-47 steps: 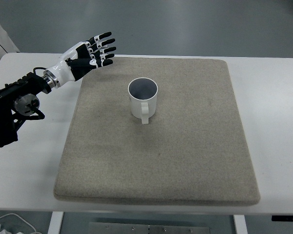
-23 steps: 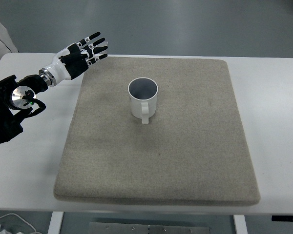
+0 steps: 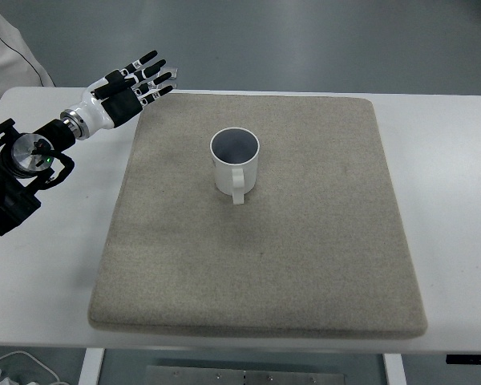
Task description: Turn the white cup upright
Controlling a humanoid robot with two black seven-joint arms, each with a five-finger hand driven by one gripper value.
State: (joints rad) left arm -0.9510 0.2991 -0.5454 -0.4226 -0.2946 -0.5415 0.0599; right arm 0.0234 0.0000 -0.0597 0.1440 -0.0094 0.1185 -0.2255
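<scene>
The left hand (image 3: 128,87) hovers at upper left, fingers spread and holding nothing.

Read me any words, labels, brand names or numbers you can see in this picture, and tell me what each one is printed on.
None can be read.
White cup: plain, no print shows on its wall or handle.
Grey mat: no label or mark.
White table: bare of any text.
Left hand and its black arm: no readable marking; only a small green light near the wrist joint.
</scene>
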